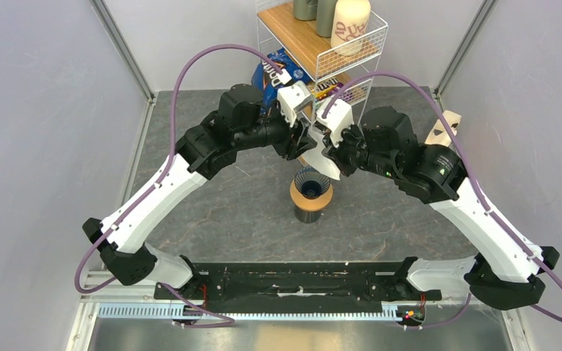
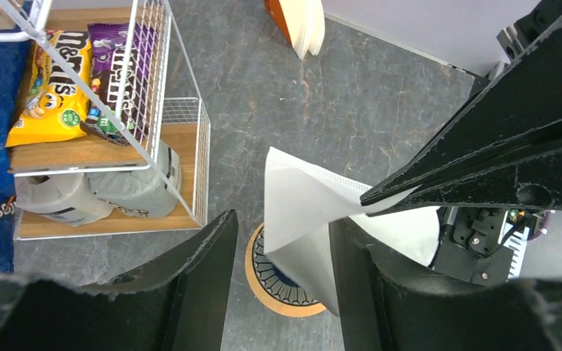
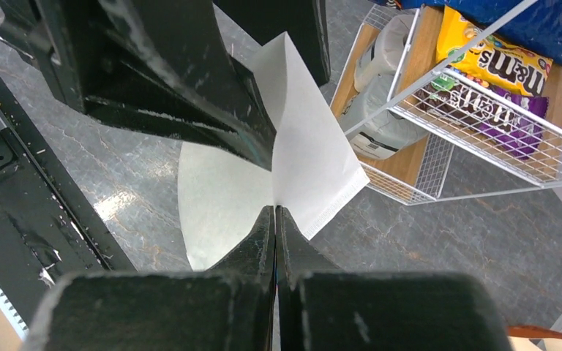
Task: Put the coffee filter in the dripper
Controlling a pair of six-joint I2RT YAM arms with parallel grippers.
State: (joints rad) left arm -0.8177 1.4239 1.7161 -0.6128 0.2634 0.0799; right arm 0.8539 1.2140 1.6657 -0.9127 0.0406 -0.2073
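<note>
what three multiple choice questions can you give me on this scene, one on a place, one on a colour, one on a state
1. Where is the coffee filter? A in the dripper; B held in the air over the dripper; C out of sight.
2. What colour is the dripper? A dark blue; B red; C green.
3. How is the right gripper? A open; B out of view; C shut on the coffee filter.
Key: B, the white paper hangs clear above the cone; A, blue ribs show inside the tan ring; C, its closed jaws pinch the paper.
</note>
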